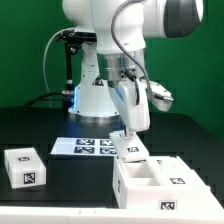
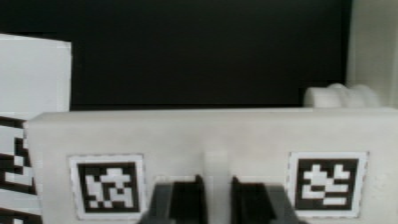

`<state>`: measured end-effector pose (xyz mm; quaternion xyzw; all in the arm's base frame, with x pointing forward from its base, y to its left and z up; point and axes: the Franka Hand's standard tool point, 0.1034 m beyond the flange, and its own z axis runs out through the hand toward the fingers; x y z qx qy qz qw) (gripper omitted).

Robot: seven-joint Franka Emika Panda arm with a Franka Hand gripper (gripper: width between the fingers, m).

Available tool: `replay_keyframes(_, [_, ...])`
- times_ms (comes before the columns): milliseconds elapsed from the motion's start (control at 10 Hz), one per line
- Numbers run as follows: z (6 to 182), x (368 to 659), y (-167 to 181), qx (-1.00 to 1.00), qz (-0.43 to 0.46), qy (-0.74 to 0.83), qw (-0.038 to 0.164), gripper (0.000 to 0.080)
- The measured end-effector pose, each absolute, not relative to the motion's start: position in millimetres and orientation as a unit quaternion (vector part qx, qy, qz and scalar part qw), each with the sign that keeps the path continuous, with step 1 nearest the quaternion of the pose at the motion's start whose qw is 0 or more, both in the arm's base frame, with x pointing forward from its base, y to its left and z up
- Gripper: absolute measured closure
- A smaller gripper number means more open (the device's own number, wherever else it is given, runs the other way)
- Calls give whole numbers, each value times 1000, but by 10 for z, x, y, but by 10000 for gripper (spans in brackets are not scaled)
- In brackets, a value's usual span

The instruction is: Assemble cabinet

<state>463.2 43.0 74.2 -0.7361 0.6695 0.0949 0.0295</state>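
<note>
My gripper (image 1: 129, 128) hangs over the back left corner of the cabinet box (image 1: 160, 182), a white open-topped box with inner compartments and tags on its rim. It is shut on a white tagged panel (image 1: 130, 144) that is tilted at that corner. In the wrist view the panel (image 2: 214, 140) fills the lower half and carries two tags. The gripper (image 2: 221, 195) has its dark fingers (image 2: 178, 203) on either side of a narrow white rib between the tags. I cannot tell whether the panel touches the box.
A second white tagged part (image 1: 24, 166) lies on the black table at the exterior view's left. The marker board (image 1: 88, 147) lies behind the box, by the robot's base (image 1: 95, 95). In the wrist view, a white rounded piece (image 2: 347, 97) shows beyond the panel.
</note>
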Motion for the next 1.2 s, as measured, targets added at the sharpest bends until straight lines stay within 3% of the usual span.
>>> replay_keyframes(1200, [770,4726,385,-735,88,671,31,741])
